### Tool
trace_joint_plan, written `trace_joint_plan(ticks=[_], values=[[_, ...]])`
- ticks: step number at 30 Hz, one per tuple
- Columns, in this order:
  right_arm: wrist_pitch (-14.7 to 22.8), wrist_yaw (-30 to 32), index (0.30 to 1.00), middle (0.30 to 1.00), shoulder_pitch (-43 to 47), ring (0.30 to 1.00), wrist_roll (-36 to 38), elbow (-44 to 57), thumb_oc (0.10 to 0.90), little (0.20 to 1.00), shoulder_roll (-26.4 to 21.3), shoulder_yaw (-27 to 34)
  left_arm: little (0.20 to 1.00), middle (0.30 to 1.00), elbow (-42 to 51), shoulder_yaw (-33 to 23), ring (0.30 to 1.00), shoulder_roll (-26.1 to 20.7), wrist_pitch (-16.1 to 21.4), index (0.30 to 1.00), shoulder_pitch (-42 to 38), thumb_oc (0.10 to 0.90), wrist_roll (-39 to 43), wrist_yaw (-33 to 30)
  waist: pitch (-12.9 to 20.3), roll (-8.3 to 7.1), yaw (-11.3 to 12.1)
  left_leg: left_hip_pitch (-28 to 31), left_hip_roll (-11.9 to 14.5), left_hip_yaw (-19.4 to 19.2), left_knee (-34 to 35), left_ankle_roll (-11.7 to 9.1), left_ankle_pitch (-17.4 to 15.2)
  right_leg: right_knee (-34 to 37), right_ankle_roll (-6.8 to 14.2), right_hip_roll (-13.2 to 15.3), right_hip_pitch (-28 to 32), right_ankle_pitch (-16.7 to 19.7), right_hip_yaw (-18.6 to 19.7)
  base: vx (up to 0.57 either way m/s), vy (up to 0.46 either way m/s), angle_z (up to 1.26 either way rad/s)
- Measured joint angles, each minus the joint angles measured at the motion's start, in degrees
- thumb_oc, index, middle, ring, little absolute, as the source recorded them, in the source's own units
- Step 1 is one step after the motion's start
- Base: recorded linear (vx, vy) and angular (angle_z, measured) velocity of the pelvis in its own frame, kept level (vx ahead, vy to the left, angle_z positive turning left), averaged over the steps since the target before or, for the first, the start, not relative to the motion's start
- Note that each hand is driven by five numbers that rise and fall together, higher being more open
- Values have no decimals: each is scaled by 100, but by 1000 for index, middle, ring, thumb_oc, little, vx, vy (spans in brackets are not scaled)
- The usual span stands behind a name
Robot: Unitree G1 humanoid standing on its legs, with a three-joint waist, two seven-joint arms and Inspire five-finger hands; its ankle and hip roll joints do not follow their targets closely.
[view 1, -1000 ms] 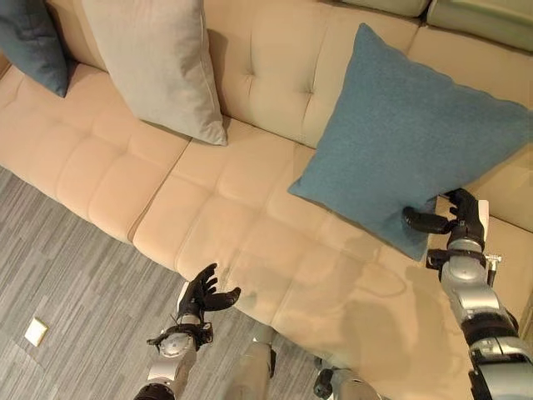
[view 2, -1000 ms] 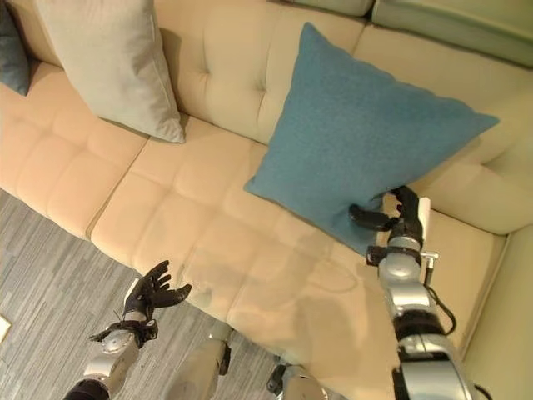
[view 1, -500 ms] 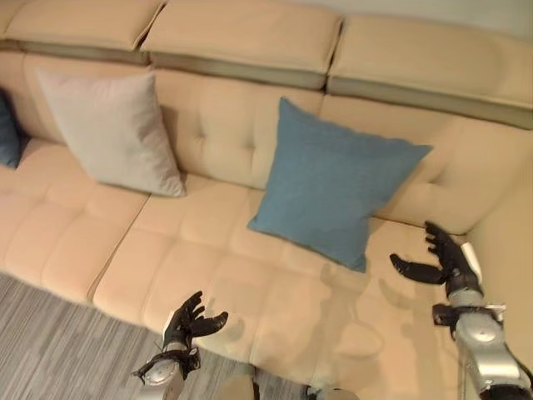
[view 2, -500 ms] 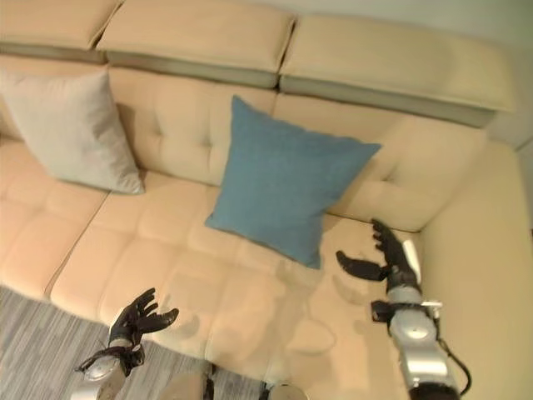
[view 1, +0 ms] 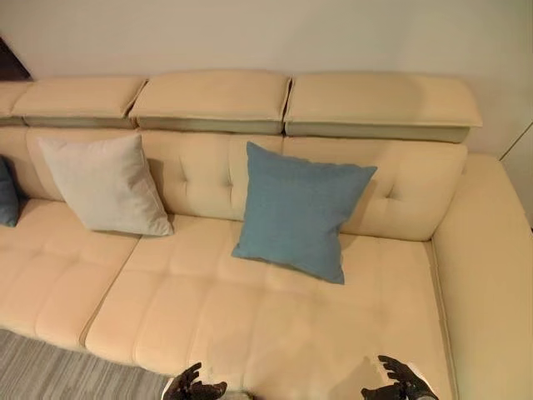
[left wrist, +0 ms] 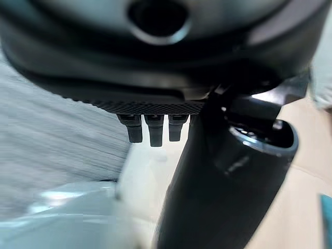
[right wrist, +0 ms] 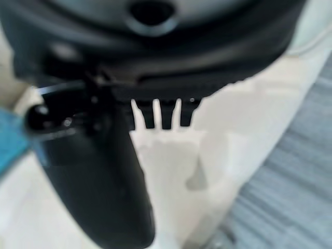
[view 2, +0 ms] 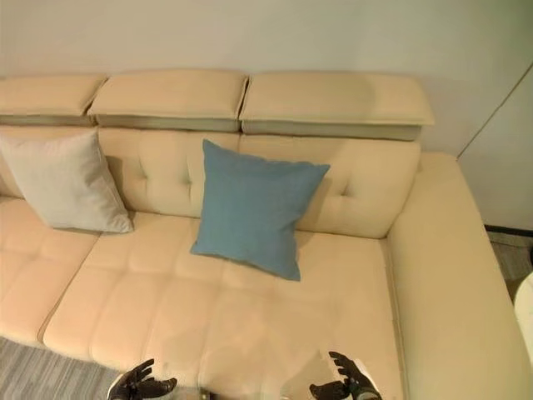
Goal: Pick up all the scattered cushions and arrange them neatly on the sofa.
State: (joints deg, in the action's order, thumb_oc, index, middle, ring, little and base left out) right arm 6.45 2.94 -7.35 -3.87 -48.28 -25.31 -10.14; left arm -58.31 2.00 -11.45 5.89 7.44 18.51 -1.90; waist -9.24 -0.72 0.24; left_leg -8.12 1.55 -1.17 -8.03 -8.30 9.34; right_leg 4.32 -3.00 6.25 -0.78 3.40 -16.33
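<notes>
Nearest to me, at the front edge of the sofa, my left robot hand and my right robot hand both hang low with fingers spread and relaxed, holding nothing. My own wrist views agree: short straight fingertips and a thumb over pale upholstery, nothing in either palm.

Further back, the blue cushion leans on the tufted backrest over the middle-right seat, tilted so one corner points down at the seat. To its left the beige cushion leans the same way, and a dark blue cushion just shows at the far left edge.

I judge the step in hand to be checking the arrangement and finding any cushion not yet placed. To do it well I would keep both hands clear of the seat so I do not knock the blue one over, and square its tilt only if it looks untidy. Grey floor shows at the lower left, but too little of it to tell whether more cushions lie there.
</notes>
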Motion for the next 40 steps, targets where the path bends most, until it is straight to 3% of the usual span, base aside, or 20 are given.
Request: trace_joint_plan(ticks=[2,4,5,8,12,17,20,23,24,25,27,28,29,30,31,32,33,37,40], values=[[-1,37,900,900,73,900,-28,56,800,900,-69,97,900,900,-17,0,900,-10,6,900,-89,800,-80,-13,14,22,-145,275,43,-132,-568,112,-584,43,69,88,3,92,-107,-100,19,19],[-6,49,900,900,107,900,-29,131,800,900,-83,152,900,900,-10,10,900,4,8,900,-156,800,-116,-6,9,63,-207,580,108,-160,-529,114,-653,51,78,81,-11,97,-97,-99,51,26],[-6,53,900,900,142,900,-29,133,800,900,-77,171,900,900,-44,55,900,28,5,900,-256,800,-188,-8,2,78,-317,821,170,-173,-537,93,-835,42,129,97,-29,171,-206,-111,58,31],[-18,81,900,900,239,900,-32,27,800,900,-22,172,900,900,-165,241,900,96,6,900,-451,800,-288,-16,-13,146,-450,1110,155,-201,203,101,-821,-58,394,70,-113,170,-236,-157,98,39],[-128,118,900,900,493,900,-50,-322,800,900,141,186,900,900,-179,307,900,165,-3,900,-589,800,-363,-15,-26,225,-427,1360,169,-227,1059,220,-869,-90,534,90,-309,391,-387,-199,124,20],[-165,123,900,900,624,900,-212,-438,800,900,165,162,900,900,-184,360,900,151,-1,900,-558,800,-409,-128,-112,311,-392,1302,-52,-135,1059,491,-1037,-382,780,351,-515,435,-362,-276,139,5],[-208,124,900,900,825,900,-269,-517,800,900,168,166,900,900,-307,349,900,17,-6,900,-525,800,-482,-127,-210,212,-270,1289,-278,-293,1063,715,-1000,-689,865,567,-823,596,-13,-296,93,-31],[-215,128,900,900,871,900,-302,-536,800,900,207,150,900,900,-409,350,900,-102,-6,900,-600,800,-647,-133,-401,82,-247,1226,-410,-320,924,911,-1001,-959,1105,699,-920,480,333,-311,54,-10],[-216,132,900,900,860,900,-306,-548,800,900,230,150,900,900,-409,352,900,-135,-5,900,-606,800,-686,-127,-447,70,-256,1192,-402,-305,906,985,-964,-1056,1277,690,-961,407,551,-260,33,31],[-223,124,900,900,830,900,-306,-719,800,900,267,149,900,900,-399,345,900,-158,1,900,-621,800,-744,-133,-473,146,-254,1100,-295,-234,900,1149,-916,-2061,1295,534,-1296,-165,929,-159,19,36],[-267,111,900,900,719,900,-305,-776,800,900,313,152,900,900,-408,343,900,-201,1,900,-577,800,-756,-140,-488,161,-194,1046,-235,-130,935,1106,-843,-2781,1345,416,-1301,-602,1111,-111,-53,30],[-243,135,900,900,686,900,-294,-977,800,900,413,174,900,900,-459,338,900,-226,-7,900,-482,800,-791,-148,-434,139,-97,972,-173,-132,1025,1079,-727,-3047,1295,314,-1144,-1123,1275,-142,-105,20],[-240,141,900,900,697,900,-278,-1202,800,900,495,176,900,900,-463,323,900,-230,-8,900,-422,800,-801,-156,-359,169,-82,918,-91,-82,1081,1006,-668,-3134,1295,228,-1019,-1345,1283,-88,-100,24],[-286,124,900,900,688,900,-273,-1265,800,900,611,149,900,900,-450,295,900,-264,-2,900,-373,800,-809,-156,-262,127,-43,854,-41,2,1109,913,-543,-2611,1237,210,-619,-1524,1155,-100,-125,13],[-287,122,900,900,692,900,-273,-1257,800,900,653,143,900,900,-480,273,900,-277,-11,900,-365,800,-808,-161,-265,112,54,868,-11,-24,1170,851,-501,-2270,1002,218,-493,-1611,1026,-79,-125,4],[-329,142,900,900,731,900,-272,-1277,800,900,653,165,900,900,-586,230,900,-172,-100,900,-339,800,-808,-176,-222,246,51,862,131,-62,1255,842,-456,-1903,745,16,-393,-1324,894,-114,-131,-12],[-329,143,900,900,732,900,-260,-1281,800,900,637,166,900,900,-639,227,900,-132,-118,900,-315,800,-800,-171,-181,305,58,849,197,-64,1249,804,-429,-1798,657,-76,-366,-1213,907,-95,-100,-20],[-324,258,900,900,794,900,-200,-1209,800,900,583,168,900,900,-685,228,900,-78,-118,900,-263,800,-754,-273,134,394,73,679,444,-179,1205,673,-363,-1617,564,-361,-502,-1079,1019,-54,-87,-25],[-328,253,900,900,731,900,-175,-1262,800,900,586,144,900,900,-679,240,900,-15,-115,900,-391,800,-754,-275,270,348,52,674,460,-144,1187,665,-360,-1631,558,-373,-491,-1084,982,-32,-69,6]])
